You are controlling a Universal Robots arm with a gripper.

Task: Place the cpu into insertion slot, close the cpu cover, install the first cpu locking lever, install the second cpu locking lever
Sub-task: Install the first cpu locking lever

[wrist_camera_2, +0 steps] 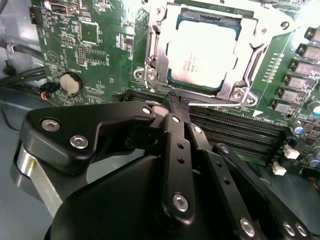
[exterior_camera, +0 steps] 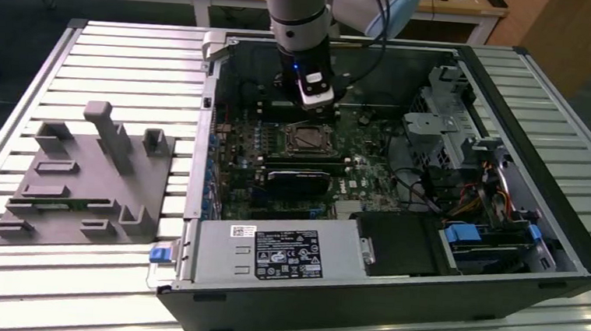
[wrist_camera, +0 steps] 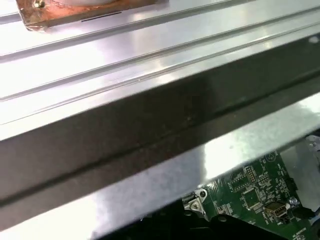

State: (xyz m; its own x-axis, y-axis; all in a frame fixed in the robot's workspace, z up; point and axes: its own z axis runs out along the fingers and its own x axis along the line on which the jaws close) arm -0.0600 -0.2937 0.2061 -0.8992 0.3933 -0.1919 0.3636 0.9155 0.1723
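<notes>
CPU [wrist_camera_2: 200, 50] is lying flat in the insertion slot [exterior_camera: 307, 138], its silvery top showing through the window of the cpu cover [wrist_camera_2: 156, 50], which is lying down over it and framing it on all sides. So I'm judging the seating and the cover as done, and the work as being at the locking levers. Along the cover's near edge I'm seeing a thin bright rod [wrist_camera_2: 225, 107] that I'm taking for one of the levers; I cannot tell whether it is hooked.

In the second wrist view the jaws are looking drawn together, tips meeting just beside that near edge of the cover, and I'm making out nothing between them.

To do this step well, I'm thinking the push should go straight down on the lever's end and then sideways under its catch. No load should land on the cover frame, and the tips should stay off the memory slots [wrist_camera_2: 235, 130] just beside them.

In the exterior view the arm [exterior_camera: 297, 17] is reaching almost straight down into the open computer case [exterior_camera: 570, 255], its wrist hanging over the motherboard [wrist_camera_2: 90, 55] near the socket. The case is lying on the slatted desk [exterior_camera: 126, 60], with a grey fixture block [exterior_camera: 86, 174] well apart from it.
</notes>
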